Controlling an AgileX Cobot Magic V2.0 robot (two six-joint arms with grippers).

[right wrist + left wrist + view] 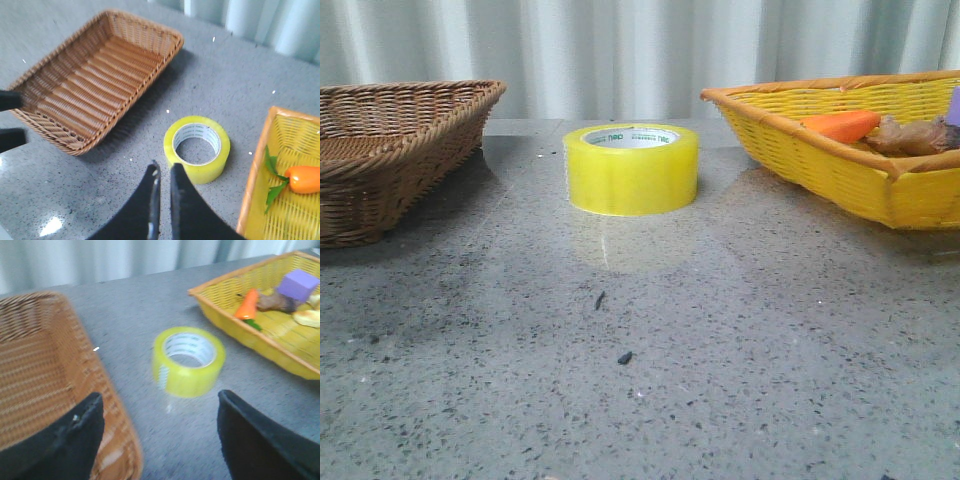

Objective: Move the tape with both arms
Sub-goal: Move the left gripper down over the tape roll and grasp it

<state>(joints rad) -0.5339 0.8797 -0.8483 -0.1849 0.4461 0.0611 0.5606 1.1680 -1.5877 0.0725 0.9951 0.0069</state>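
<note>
The yellow tape roll (631, 168) lies flat on the grey speckled table, between two baskets, its white core facing up. In the left wrist view the tape (188, 361) is ahead of my left gripper (159, 397), which is open wide and empty, hovering above the table beside the brown basket's edge. In the right wrist view the tape (197, 148) lies just beyond my right gripper (164, 167), whose fingers are closed together and hold nothing, above the table. Neither gripper shows in the front view.
A brown wicker basket (390, 140) stands on the left, empty inside (95, 80). A yellow basket (840, 170) on the right holds an orange carrot (840, 125), a purple block (298, 284) and other items. Two dark specks (623, 357) lie on the table.
</note>
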